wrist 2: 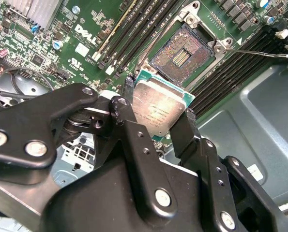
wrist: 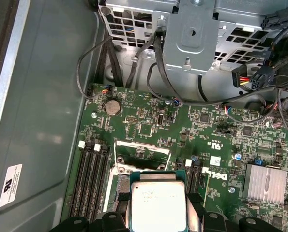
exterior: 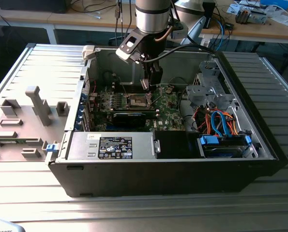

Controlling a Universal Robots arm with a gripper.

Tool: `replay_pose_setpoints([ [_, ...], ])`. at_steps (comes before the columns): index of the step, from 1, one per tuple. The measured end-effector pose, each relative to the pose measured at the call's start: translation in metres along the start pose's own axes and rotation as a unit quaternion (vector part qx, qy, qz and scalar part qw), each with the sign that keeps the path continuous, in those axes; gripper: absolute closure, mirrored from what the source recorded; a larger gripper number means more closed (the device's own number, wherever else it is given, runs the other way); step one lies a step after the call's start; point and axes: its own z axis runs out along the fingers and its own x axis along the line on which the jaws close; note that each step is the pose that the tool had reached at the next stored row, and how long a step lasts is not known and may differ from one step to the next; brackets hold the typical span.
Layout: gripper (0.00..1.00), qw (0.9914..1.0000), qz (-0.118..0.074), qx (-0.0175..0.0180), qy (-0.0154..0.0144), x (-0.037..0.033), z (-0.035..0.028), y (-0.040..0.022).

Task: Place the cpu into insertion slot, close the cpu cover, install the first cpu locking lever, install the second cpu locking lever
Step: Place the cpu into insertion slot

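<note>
Holding the chip (wrist: 158, 205) flat by two opposite edges, the gripper (wrist 2: 159, 105) has its jaws closed on it, with the open socket (wrist 2: 182, 52) just beyond the jaws. Seating it well likely calls for squaring its corners to the socket rim and keeping it level, without force.

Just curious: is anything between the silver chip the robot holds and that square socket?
Nothing visible. The flat silver-grey square cpu, clamped in the black jaws, hangs near the small brownish-gold square insertion slot, whose contact field lies bare.
</note>
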Motion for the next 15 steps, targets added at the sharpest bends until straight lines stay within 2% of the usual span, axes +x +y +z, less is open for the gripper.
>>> replay_pose_setpoints([
  [15, 0.45, 0.99998, 0.006, 0.0000, -0.0004, 0.0000, 0.0005, 0.0000],
])
